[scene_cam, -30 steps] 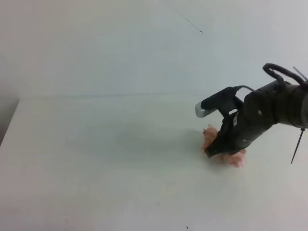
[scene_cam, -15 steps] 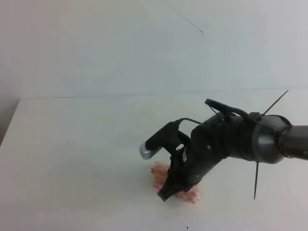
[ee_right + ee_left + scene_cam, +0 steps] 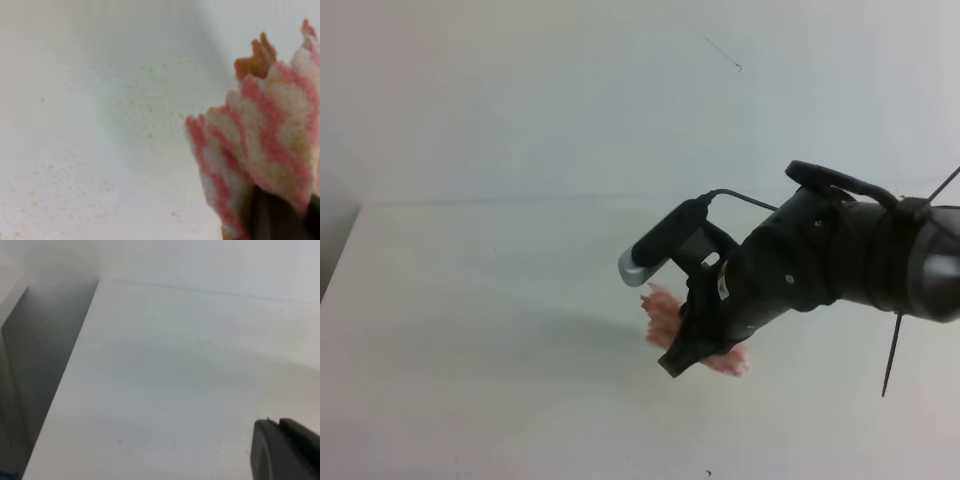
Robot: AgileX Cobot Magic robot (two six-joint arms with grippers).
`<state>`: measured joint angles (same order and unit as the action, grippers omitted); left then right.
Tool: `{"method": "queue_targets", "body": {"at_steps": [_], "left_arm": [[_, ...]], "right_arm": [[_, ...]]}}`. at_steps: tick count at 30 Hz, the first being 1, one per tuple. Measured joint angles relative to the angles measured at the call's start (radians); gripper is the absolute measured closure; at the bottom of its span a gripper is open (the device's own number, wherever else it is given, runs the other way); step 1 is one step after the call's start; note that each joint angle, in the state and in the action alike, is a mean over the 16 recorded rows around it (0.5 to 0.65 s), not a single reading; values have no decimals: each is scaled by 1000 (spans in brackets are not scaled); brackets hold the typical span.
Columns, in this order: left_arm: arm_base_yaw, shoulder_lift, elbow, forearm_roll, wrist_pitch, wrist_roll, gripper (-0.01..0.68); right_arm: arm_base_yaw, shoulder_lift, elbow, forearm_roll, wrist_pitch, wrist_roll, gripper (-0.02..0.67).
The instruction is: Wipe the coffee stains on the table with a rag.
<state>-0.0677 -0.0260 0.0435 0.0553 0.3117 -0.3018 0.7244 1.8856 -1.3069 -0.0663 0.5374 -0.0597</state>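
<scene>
Large plain smooth white table (image 3: 470, 330) with a straight far edge against a pale wall, a small soft pink-and-white zigzag-striped rag (image 3: 665, 318) low over its right middle, contact unclear, faint brownish specks (image 3: 75, 175) scattered on the surface

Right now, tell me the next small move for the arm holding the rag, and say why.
Probably sweep the rag once more across the table. The right end effector grips the cloth low over the surface, and the right wrist view shows only faint brownish specks beside it. No amber blotch shows in any view, so one short pass over those specks seems enough.
</scene>
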Motion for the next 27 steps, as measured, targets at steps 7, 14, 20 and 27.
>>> {"method": "queue_targets", "body": {"at_steps": [7, 14, 20, 27], "left_arm": [[0, 0, 0, 0, 0, 0, 672], [0, 0, 0, 0, 0, 0, 672], [0, 0, 0, 0, 0, 0, 672], [0, 0, 0, 0, 0, 0, 672]], "right_arm": [[-1, 37, 1, -71, -20, 83, 562], [-1, 86, 2, -86, -20, 135, 465], [-1, 107, -7, -96, 22, 154, 340], [-1, 65, -41, -114, 83, 165, 234]]}}
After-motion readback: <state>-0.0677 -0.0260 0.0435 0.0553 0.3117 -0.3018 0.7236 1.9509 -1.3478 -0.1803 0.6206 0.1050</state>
